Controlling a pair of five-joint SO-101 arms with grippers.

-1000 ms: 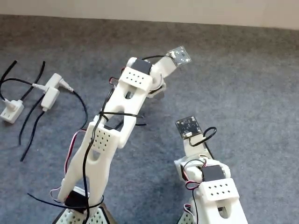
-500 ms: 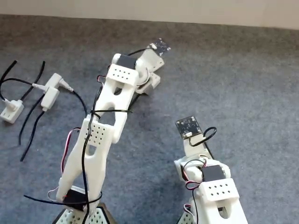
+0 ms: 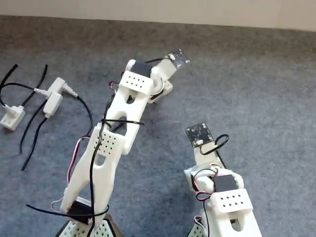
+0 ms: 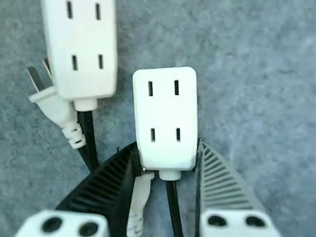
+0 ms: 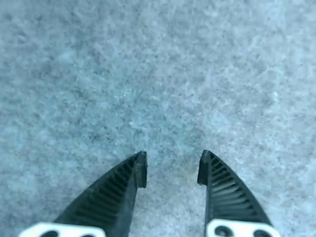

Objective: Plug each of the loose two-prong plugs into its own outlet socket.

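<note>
left arm (image 3: 123,113) swung back toward frame right; left tool (image 4: 167,148) clamps the white outlet block (image 4: 165,108), right tool (image 5: 173,160) gapes over carpet (image 5: 148,74).

No words, numbers or signs are showing clearly enough to read. The near outlet (image 4: 165,118) and far outlet (image 4: 81,47) are showing plain white slotted faces. Any marks on the camera board (image 3: 199,133) are appearing too small to tell.

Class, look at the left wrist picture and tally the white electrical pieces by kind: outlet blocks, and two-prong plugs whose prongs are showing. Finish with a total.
outlet blocks: 2
two-prong plugs with prongs showing: 1
Total: 3
</note>
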